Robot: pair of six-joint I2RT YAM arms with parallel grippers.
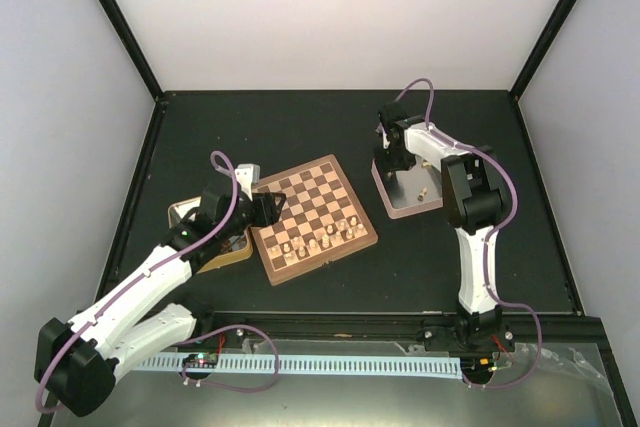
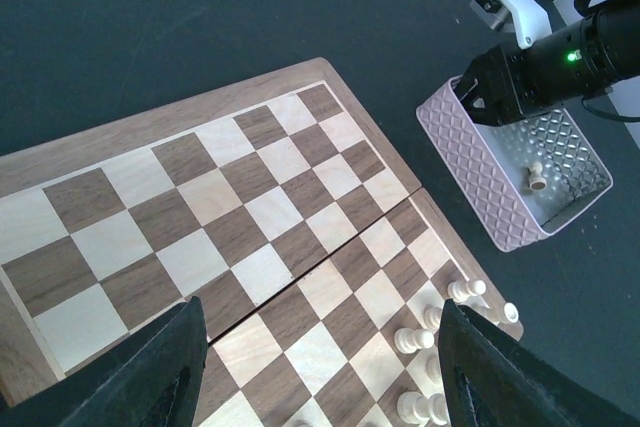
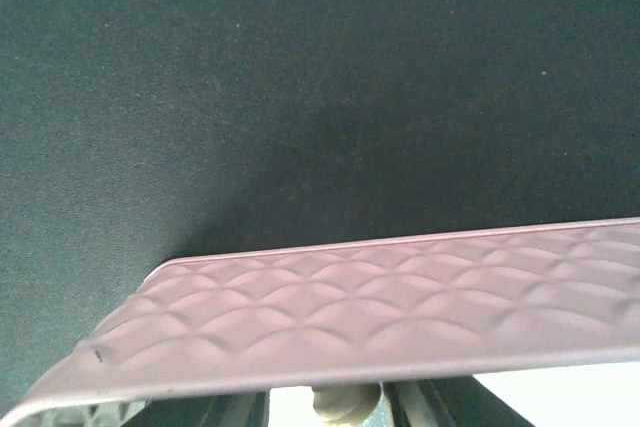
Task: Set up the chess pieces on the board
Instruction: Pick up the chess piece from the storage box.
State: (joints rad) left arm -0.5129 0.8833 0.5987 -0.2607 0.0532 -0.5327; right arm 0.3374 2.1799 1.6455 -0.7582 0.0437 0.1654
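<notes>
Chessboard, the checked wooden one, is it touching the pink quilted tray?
Apart. Left wrist view shows dark table between the wooden chessboard and the pink quilted tray.

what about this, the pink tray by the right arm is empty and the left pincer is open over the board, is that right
Not quite. The pink tray is not empty: the left wrist view shows one chess piece in it. The rest holds: the left pincer is open over the board.
</notes>
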